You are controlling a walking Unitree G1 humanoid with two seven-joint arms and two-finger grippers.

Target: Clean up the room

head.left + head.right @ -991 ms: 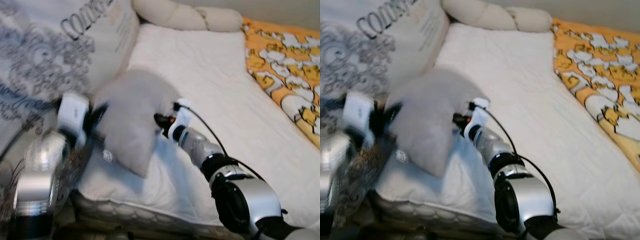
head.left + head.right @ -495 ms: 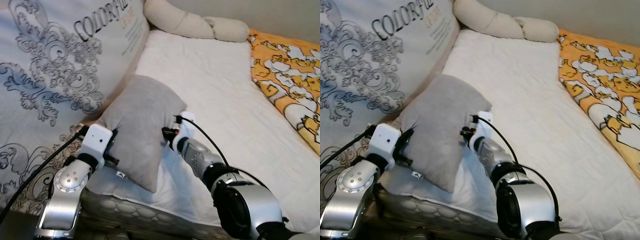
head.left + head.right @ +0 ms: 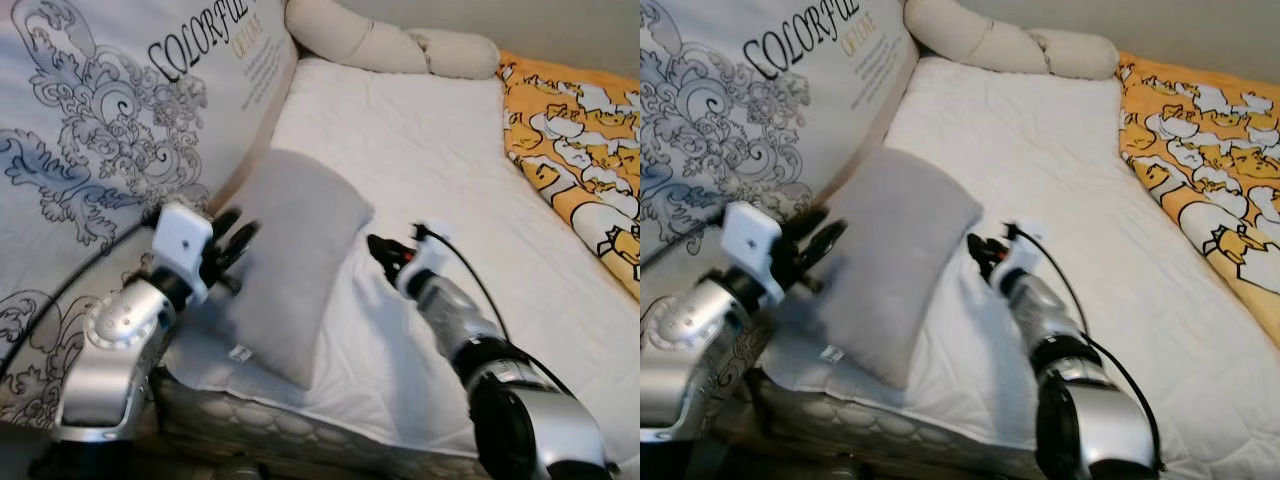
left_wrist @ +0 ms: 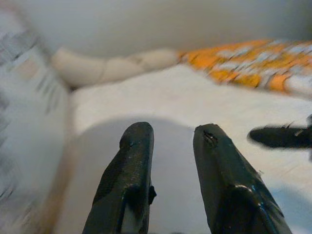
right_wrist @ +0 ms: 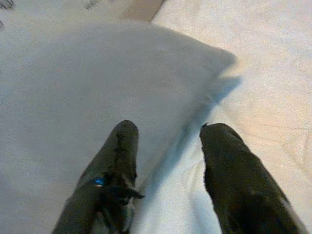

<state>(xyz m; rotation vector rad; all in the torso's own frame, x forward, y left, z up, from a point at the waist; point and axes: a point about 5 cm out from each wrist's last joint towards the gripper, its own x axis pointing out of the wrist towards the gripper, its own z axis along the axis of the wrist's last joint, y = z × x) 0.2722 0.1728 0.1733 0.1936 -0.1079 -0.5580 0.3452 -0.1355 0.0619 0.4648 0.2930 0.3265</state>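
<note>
A grey pillow [image 3: 295,255] lies on the white mattress [image 3: 450,170], its far side leaning on a large printed cushion [image 3: 100,130]. My left gripper [image 3: 238,232] hovers at the pillow's left edge, open, with nothing between its fingers [image 4: 129,156]. My right gripper [image 3: 382,248] stands just off the pillow's right edge, open and empty. In the right wrist view the pillow [image 5: 97,73] lies just beyond the spread fingers [image 5: 222,156]. The left wrist view looks over the pillow [image 4: 170,161] toward the right gripper's black finger [image 4: 280,136].
A cream bolster [image 3: 390,45] lies along the head of the bed. An orange patterned blanket [image 3: 580,140] covers the right side. The mattress edge [image 3: 300,430] runs close below the pillow. Bare sheet stretches between pillow and blanket.
Both grippers have come off the pillow: the right one drew back to the right, the left one moved forward along the pillow's left edge. The pillow stays where it was.
</note>
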